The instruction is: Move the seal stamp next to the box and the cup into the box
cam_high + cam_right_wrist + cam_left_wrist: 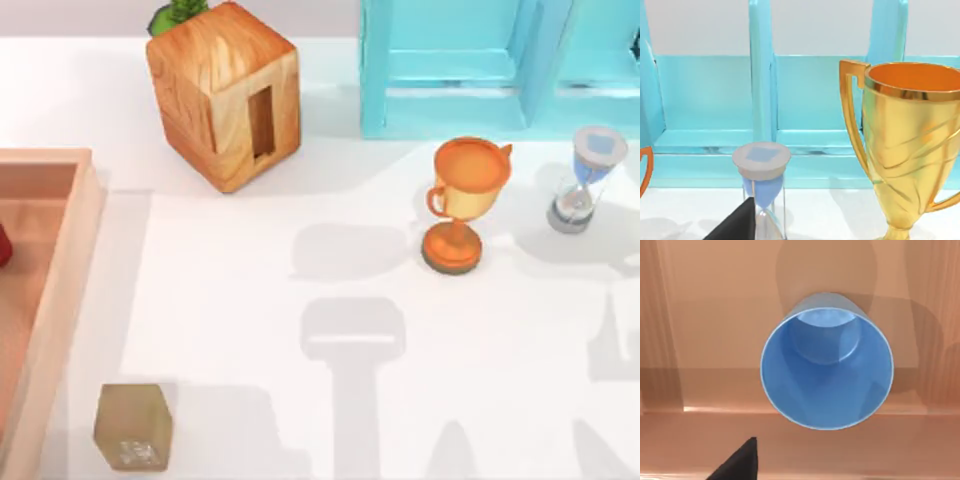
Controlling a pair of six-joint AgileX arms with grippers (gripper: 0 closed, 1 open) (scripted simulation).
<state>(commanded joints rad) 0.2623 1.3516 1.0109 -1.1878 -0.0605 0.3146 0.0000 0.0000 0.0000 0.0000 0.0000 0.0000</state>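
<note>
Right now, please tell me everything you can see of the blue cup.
The cup is a plain blue tumbler with no handle, tapering slightly towards its base; it looks smooth, like plastic. In the left wrist view you look down into its open mouth: it is empty, with a thin pale rim. It stands upright on the pale wooden floor of the box, close to a low wall.

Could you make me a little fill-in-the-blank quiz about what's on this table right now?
1. The cup standing on the box floor is coloured ____.
2. The stamp stands on the table just outside the ____.
3. The hourglass stands between the trophy and the table's ____ edge.
4. The slot is cut into the wooden ____.

Missing words: blue; box; right; cube
</note>
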